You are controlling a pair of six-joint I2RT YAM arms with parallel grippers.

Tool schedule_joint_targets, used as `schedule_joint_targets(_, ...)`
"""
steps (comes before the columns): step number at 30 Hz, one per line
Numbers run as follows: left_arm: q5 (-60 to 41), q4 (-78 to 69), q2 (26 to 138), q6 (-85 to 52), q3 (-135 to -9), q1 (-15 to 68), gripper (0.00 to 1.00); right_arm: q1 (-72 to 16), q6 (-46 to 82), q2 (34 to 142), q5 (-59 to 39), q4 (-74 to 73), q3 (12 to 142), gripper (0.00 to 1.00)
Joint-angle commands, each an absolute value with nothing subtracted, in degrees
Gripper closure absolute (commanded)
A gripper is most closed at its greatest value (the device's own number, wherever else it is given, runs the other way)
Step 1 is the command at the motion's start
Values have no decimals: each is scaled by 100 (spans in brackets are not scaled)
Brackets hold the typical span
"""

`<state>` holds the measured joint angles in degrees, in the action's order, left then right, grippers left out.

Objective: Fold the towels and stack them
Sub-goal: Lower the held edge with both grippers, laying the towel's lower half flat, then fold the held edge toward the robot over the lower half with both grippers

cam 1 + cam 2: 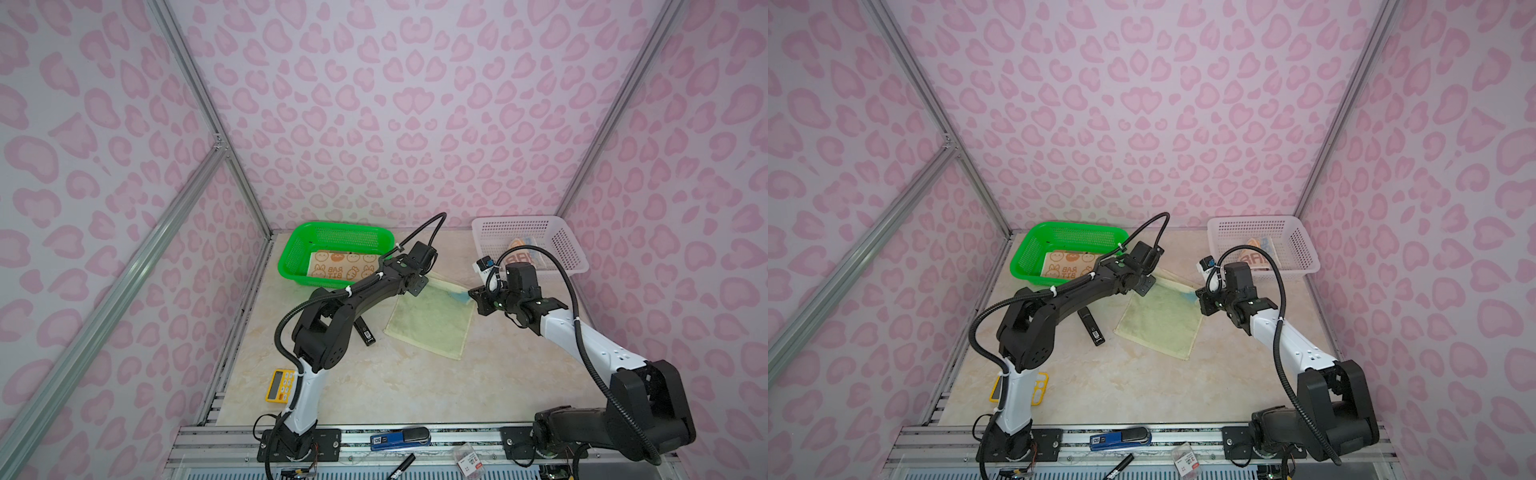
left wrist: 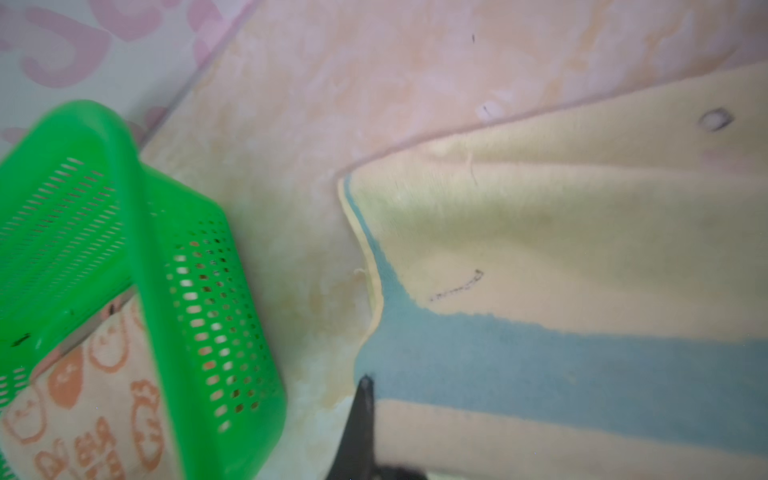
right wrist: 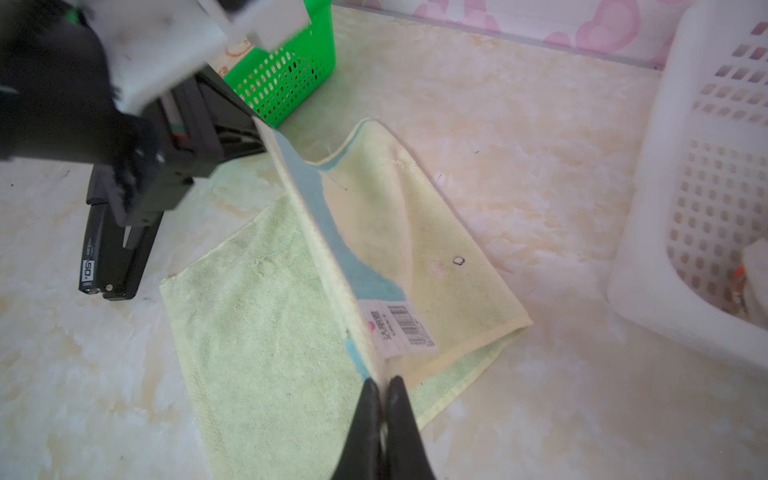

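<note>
Pale green towel [image 1: 432,328] w/ blue stripe lies centre of both top views, its far edge raised off the table; left gripper [image 2: 368,411] and right gripper [image 3: 384,409] are each pinched tight on a corner of that edge, hem taut btwn them; right one bites just beside the barcode label [image 3: 405,328]. Cloth looks light, limp, slightly fuzzy; prob. sags if the grips close in, so hold the corners and keep tension. Rabbit towel [image 1: 345,266] sits in green basket [image 1: 291,253], upper left of centre; lettered towel [image 1: 519,255] in white basket [image 1: 565,249], upper right.
</note>
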<state>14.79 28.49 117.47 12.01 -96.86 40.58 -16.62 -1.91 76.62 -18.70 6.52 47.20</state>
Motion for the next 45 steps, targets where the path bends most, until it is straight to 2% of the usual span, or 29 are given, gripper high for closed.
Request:
schedule_joint_targets(1,1931,2870,11016,1016,-9557,3988,98,-1685,-58,7637,-1644,968,4623,100)
schedule_joint_targets(13,1878,2839,10869,736,-8895,4024,98,-1980,184,7776,-1616,1000,4434,100)
schedule_joint_targets(20,1776,2769,10640,571,-8541,4053,98,-2048,15,7614,-1316,1522,4572,100)
schedule_joint_targets(27,1821,2805,10837,688,-9156,4027,98,-1835,-535,7503,-428,1943,5523,100)
schedule_joint_targets(35,1831,3045,11434,940,-10099,3942,98,-1586,-1074,8102,-464,2273,6475,100)
schedule_joint_targets(45,1718,3071,10922,785,-8878,3972,98,-1946,-528,7587,-865,2194,5048,100)
